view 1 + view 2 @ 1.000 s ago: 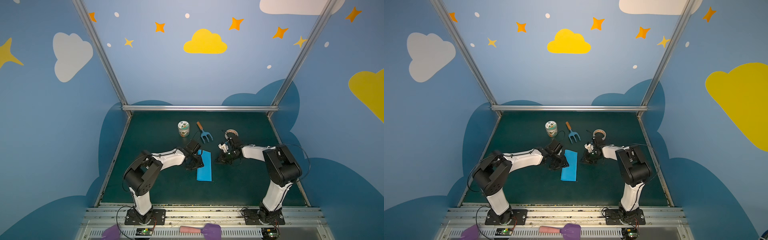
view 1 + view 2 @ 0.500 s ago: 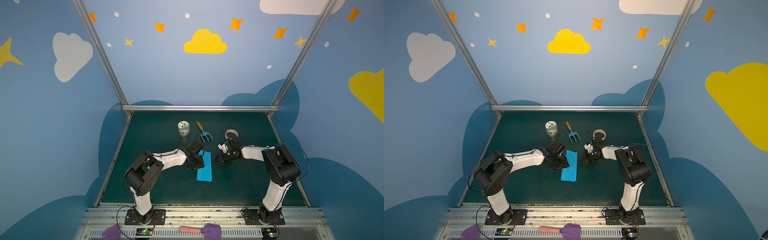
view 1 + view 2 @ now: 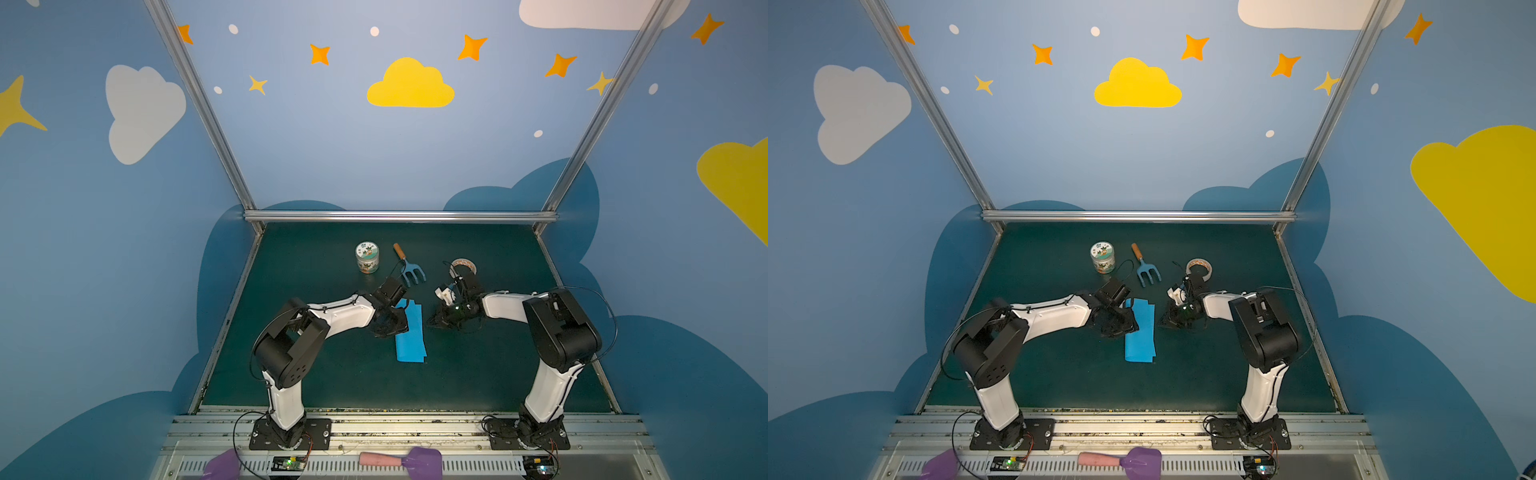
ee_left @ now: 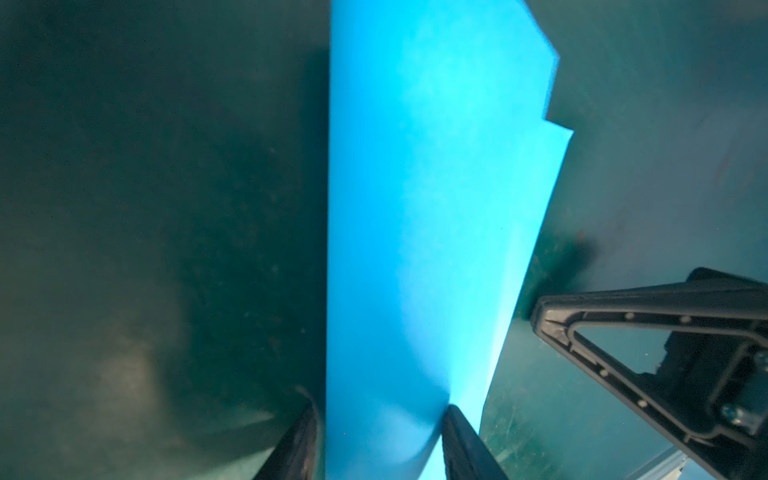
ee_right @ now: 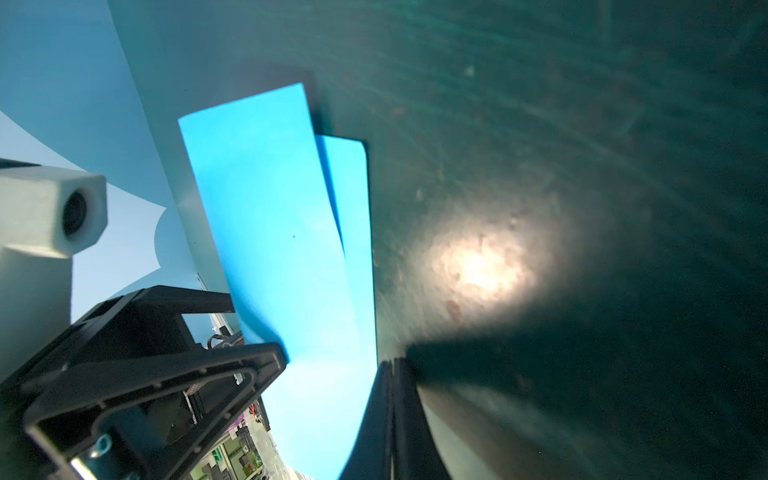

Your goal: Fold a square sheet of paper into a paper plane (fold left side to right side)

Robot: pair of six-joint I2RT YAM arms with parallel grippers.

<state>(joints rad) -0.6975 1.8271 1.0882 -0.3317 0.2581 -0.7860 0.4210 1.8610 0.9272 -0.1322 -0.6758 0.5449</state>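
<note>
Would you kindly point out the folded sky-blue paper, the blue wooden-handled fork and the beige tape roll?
Folded sky-blue paper (image 3: 413, 340): a top view, middle of its upper layer.
Blue wooden-handled fork (image 3: 411, 272): a top view, its blue head.
Beige tape roll (image 3: 1200, 261): a top view, its far rim.

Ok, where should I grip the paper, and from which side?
I'd take the paper by its top layer's right long edge, approaching from where the right gripper sits. That layer sits raised and short of the lower one there; the left edge looks like the flat crease.
</note>
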